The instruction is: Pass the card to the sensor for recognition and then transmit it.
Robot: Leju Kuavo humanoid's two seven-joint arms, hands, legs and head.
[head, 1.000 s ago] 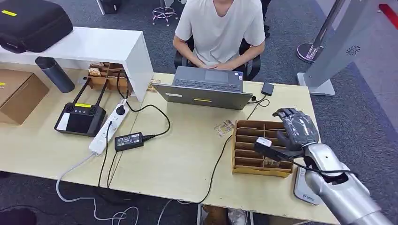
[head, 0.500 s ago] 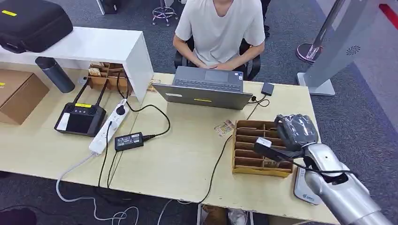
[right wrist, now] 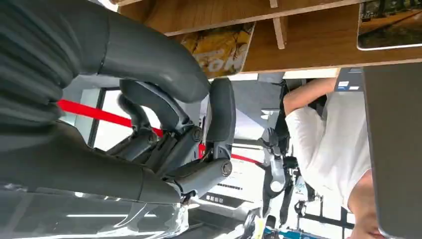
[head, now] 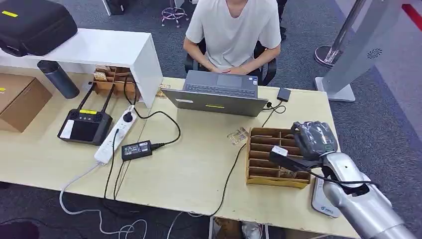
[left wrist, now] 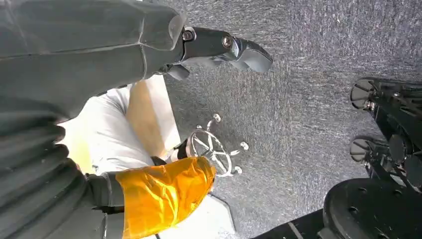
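The right hand [head: 314, 139] hangs over the far right corner of the wooden card box [head: 259, 175], fingers curled in; whether they pinch anything I cannot tell. A card [right wrist: 221, 47] stands in a compartment just beside those fingers. The left hand [left wrist: 219, 47] hangs toward the floor, holding nothing, so the right is nearer.

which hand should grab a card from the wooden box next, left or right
Right. The right hand hovers over the far right corner of the wooden box, where the cards are, fingers curled with nothing in them. The left hand hangs over the carpet, off the desk.
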